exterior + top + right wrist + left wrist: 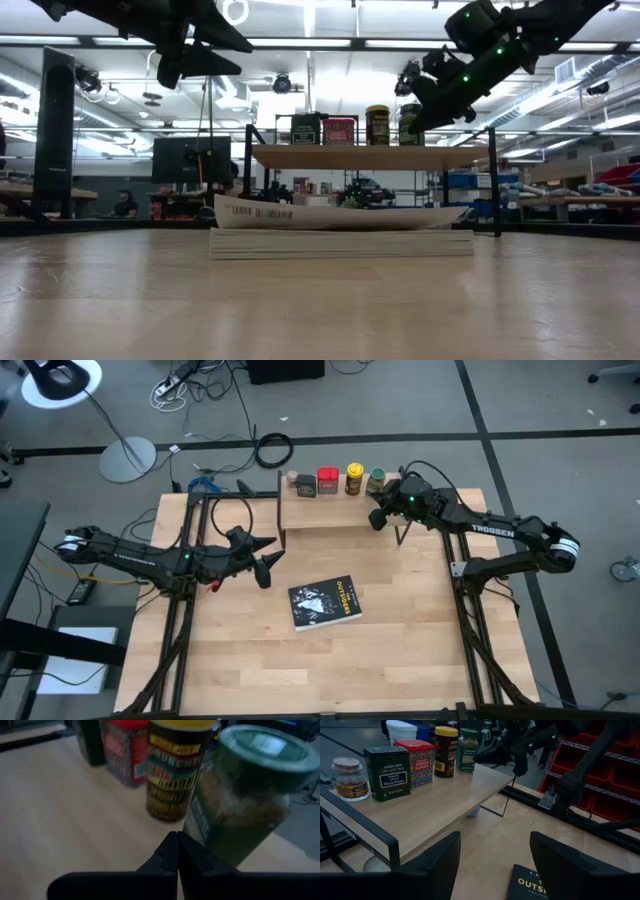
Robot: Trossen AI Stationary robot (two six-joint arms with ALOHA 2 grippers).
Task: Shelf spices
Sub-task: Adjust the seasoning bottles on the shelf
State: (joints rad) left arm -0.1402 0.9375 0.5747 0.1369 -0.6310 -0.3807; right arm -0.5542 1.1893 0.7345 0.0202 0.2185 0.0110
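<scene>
all five spices stand in a row on the low light-wood plank shelf (330, 510) w/ thin black legs: pale little jar (350, 778), dark green-black tin (386, 773), red tin (419, 762), yellow-topped jar (177, 767), green-topped jar (240, 795). right gripper (177, 847) hangs over the shelf end, fingers pressed together on nothing, tips just beside the green-topped jar, not touching. left gripper (268, 563) sits above the wooden tabletop (400, 650) near the flat black book (324, 603), fingers apart, empty.
</scene>
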